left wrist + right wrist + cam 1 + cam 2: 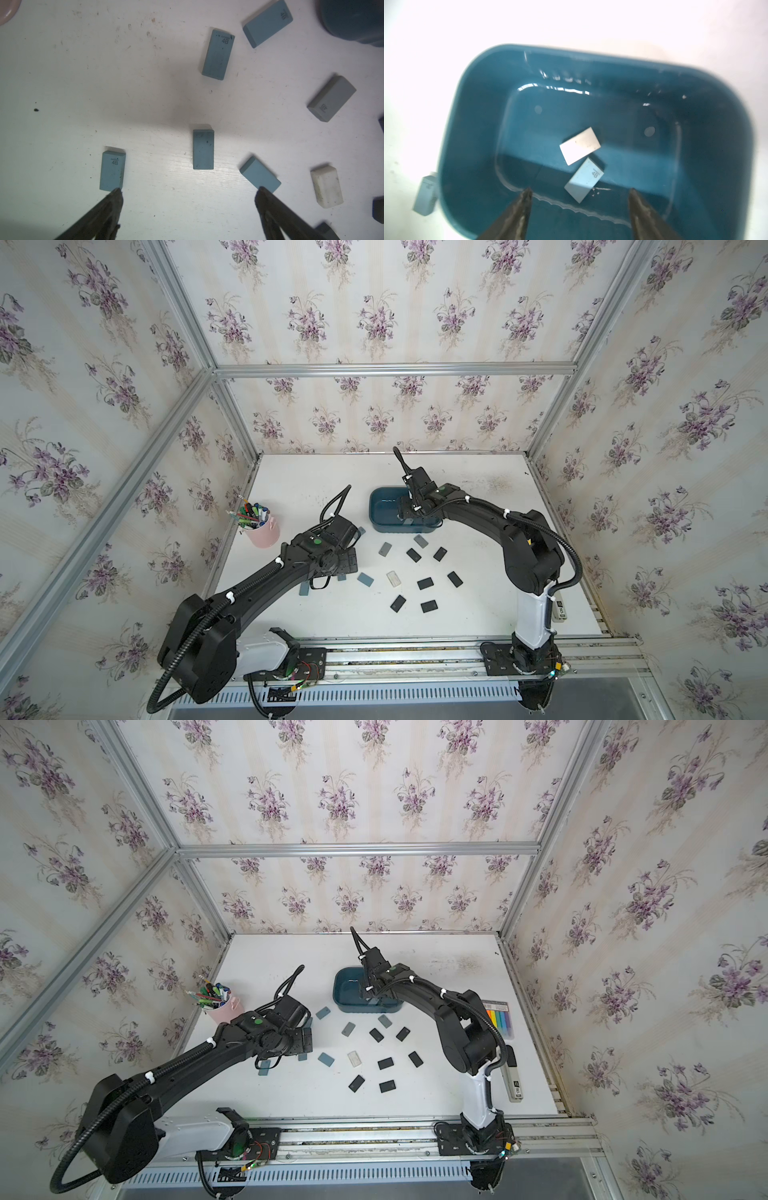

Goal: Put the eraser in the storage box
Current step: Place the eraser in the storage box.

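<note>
Right end effector [580, 190] is hanging open & empty over storage box [473, 116], 2 erasers [580, 146] lying inside, many more waiting on surface [478, 614].

Blue eraser [584, 179] inside teal storage box [467, 124]

"4B" is printed on a blue eraser [218, 54], a second blue eraser [268, 22], a third blue eraser [112, 170], a gray eraser [331, 98], and the light-blue eraser [584, 179] lying in the storage box [471, 124]. The smaller print above it is unreadable.

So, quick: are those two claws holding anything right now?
Left gripper: open, holding nothing.
Right gripper: open, holding nothing, over the storage box.
</note>
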`<action>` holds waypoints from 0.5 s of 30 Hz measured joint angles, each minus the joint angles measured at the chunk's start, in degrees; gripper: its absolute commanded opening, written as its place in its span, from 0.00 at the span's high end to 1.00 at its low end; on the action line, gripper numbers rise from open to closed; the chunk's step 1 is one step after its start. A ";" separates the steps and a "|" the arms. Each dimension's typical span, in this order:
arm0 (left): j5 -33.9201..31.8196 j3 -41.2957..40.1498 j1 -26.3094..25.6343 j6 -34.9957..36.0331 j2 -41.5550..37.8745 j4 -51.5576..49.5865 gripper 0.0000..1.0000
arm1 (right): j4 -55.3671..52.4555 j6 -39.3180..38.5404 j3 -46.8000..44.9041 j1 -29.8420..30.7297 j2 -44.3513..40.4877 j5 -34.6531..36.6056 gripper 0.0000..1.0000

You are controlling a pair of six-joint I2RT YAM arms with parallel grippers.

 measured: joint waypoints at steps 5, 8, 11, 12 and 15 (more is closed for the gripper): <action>0.35 0.00 0.00 0.02 1.14 0.33 0.00 | -0.04 -0.22 -0.46 0.07 -3.80 0.39 0.13; 1.03 0.00 0.00 0.02 2.21 1.09 0.00 | 0.22 -0.22 -1.55 0.04 -8.28 1.64 0.10; 1.51 -0.04 0.00 0.02 3.19 1.88 0.00 | 0.79 -0.24 -3.58 -0.07 -13.94 3.50 0.09; 1.66 -0.15 0.00 0.02 3.41 2.19 0.00 | 1.11 -0.24 -4.44 -0.11 -15.82 4.17 0.09; 2.40 -0.76 0.00 0.00 4.22 3.30 0.01 | 1.81 -0.26 -7.58 -0.15 -21.59 6.23 0.06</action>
